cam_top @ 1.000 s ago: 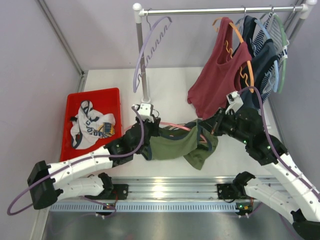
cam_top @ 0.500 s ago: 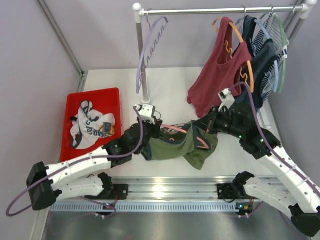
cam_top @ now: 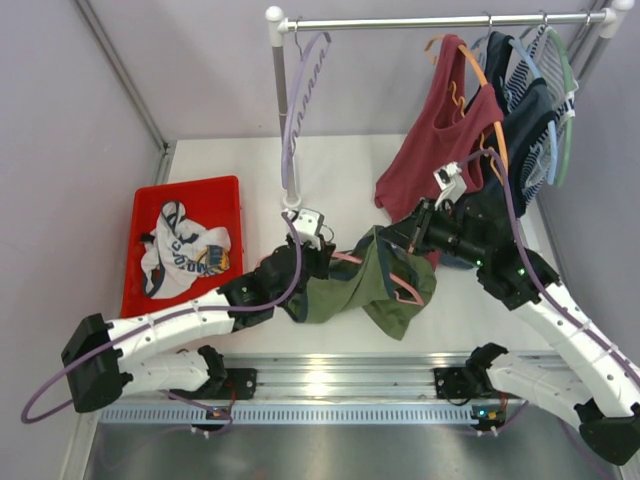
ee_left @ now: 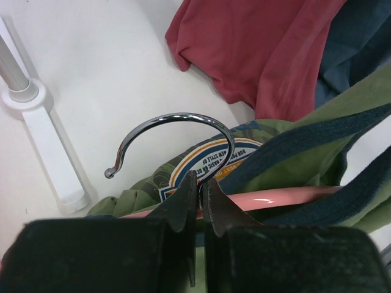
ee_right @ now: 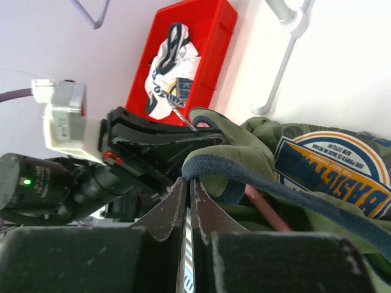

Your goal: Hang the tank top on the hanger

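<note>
The olive-green tank top [cam_top: 350,292] lies bunched at the table's middle, between my two arms. Parts of the salmon-pink hanger [cam_top: 404,287] show through its folds. My left gripper [cam_top: 322,258] is shut on the hanger [ee_left: 275,196] just below its metal hook [ee_left: 177,119], and the chest graphic [ee_left: 208,160] lies behind the jaws. My right gripper [cam_top: 388,240] is shut on the tank top's navy trim [ee_right: 244,174], holding the strap raised beside the pink bar [ee_right: 266,210]. The left gripper [ee_right: 153,146] sits close behind that strap.
A red bin [cam_top: 185,186] with a white printed garment [cam_top: 185,252] stands at the left. The rack pole [cam_top: 283,110] carries a lilac hanger [cam_top: 295,100]. A dark red tank top [cam_top: 435,150] on an orange hanger and several other garments hang at the right.
The right gripper has moved up and away from the front edge, the left slightly down and rightward. The tank top's right side is lifted and more bunched. The lilac hanger has swung on the rail.
</note>
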Motion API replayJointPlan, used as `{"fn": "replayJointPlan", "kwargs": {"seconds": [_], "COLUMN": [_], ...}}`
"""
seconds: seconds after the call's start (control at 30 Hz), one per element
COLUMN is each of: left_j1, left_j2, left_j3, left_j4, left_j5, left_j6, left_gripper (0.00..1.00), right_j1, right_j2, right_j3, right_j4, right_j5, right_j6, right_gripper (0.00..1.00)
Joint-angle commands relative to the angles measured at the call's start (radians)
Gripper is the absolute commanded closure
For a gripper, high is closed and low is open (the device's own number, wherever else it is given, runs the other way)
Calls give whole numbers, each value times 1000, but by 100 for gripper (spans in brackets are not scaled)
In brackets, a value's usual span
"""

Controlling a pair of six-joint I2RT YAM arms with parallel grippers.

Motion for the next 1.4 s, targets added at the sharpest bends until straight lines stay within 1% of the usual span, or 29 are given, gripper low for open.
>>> {"fn": "replayJointPlan", "kwargs": {"seconds": [0.0,0.03,0.17,0.3,0.4,0.57,0.7,0.73,0.77,0.8,0.9,0.93,1.0,1.13,1.23,1.37], "left_j1": [-3,-3,-3,-3,-3,-3,-3,-3,-3,-3,-3,-3,-3,-3,-1,-3], "left_j2": [-64,-75,-112,-136,-142,-150,-150,-148,-145,-141,-129,-118,-110,-81,-69,-47], "left_j3": [57,57,52,34,31,29,31,31,31,31,37,39,43,52,60,80], "left_j4": [93,85,53,49,41,24,19,19,19,21,21,21,24,22,22,22], "left_j5": [17,15,8,6,2,-9,-12,-11,-11,-8,-5,-2,3,12,15,23], "left_j6": [7,7,5,-1,-2,2,8,10,10,8,10,8,11,11,11,16], "left_gripper": [100,100,100,100,100,100,100,100,100,100,100,100,100,100,100,100], "right_j1": [-9,-20,-81,-95,-96,-101,-101,-101,-101,-101,-99,-99,-86,-34,29,147], "right_j2": [-79,-104,-199,-245,-268,-296,-311,-314,-313,-313,-290,-277,-239,-178,-123,-49], "right_j3": [-47,-92,-141,-167,-186,-186,-196,-196,-193,-177,-138,-114,-100,-78,-60,-49], "right_j4": [-28,-37,-139,-226,-267,-360,-393,-398,-403,-406,-406,-403,-384,-351,-328,-312], "right_j5": [51,55,98,97,141,205,228,228,227,228,199,187,164,182,225,296], "right_j6": [0,6,-22,-43,-45,-59,-60,-63,-65,-77,-103,-118,-121,-121,-125,-123], "right_gripper": [100,100,100,91,89,91,81,75,73,67,60,60,60,61,61,61]}}
